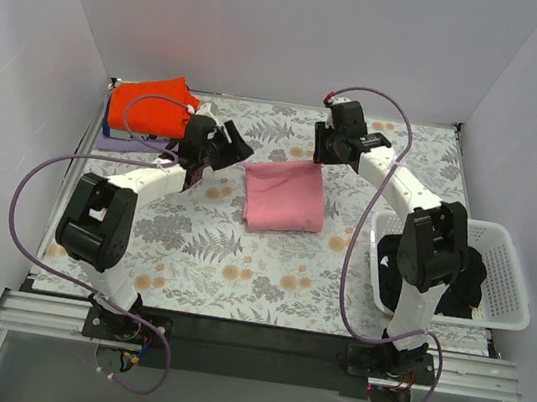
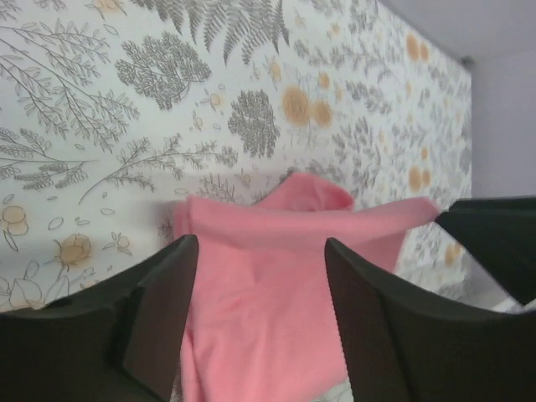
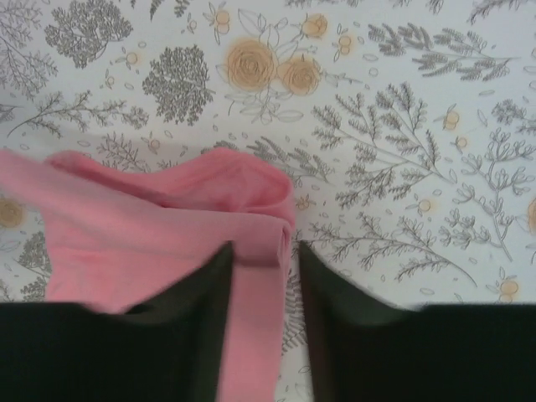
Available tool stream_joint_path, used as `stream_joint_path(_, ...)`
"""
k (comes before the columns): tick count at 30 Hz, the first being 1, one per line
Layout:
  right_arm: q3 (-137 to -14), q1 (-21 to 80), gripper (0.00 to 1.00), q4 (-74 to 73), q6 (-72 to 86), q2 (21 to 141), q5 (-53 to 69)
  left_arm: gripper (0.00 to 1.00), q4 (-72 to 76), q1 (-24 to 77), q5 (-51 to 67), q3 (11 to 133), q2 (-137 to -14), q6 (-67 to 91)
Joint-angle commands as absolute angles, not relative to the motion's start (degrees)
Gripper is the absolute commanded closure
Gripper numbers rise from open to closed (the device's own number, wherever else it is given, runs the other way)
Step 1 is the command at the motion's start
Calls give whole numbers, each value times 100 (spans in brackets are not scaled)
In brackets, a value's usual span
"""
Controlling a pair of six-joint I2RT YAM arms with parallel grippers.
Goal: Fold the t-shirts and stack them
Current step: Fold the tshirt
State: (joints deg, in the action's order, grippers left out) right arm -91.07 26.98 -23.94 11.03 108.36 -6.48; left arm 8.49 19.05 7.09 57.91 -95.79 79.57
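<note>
Between the right fingers point(image 3: 352, 352) sits a pink t-shirt point(image 3: 151, 243) fold, hidden overhead.

The table point(image 1: 266, 282), covered in a floral print, carries a folded pink shirt point(image 1: 284, 195) near its middle. An orange-red shirt point(image 1: 151, 108) tops a small pile at the far left corner. A white basket point(image 1: 511, 286) sits at the right edge.
</note>
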Motion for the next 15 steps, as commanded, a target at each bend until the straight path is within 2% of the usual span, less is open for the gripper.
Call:
stream_joint_path(1,-9852,2505,46,-2346,967,10969,-413,36,221,1723,204,6529,-9615,7893)
stream_joint_path(2,-9948,2470,25,-2381,958,10934,-361,22,72,1705,141,6661,-9580,7823)
stream_joint_path(3,-9984,2452,4,-2391,941,10881,-334,20,44,1705,123,6793,-9528,7683)
stream_joint_path(8,-9634,2452,2,-2373,739,10250,-194,19,-165,1705,351,6680,-9089,7436)
stream_joint_path(15,-8210,2443,2,-2092,668,9335,404,21,-211,1714,579,5723,-8517,7409)
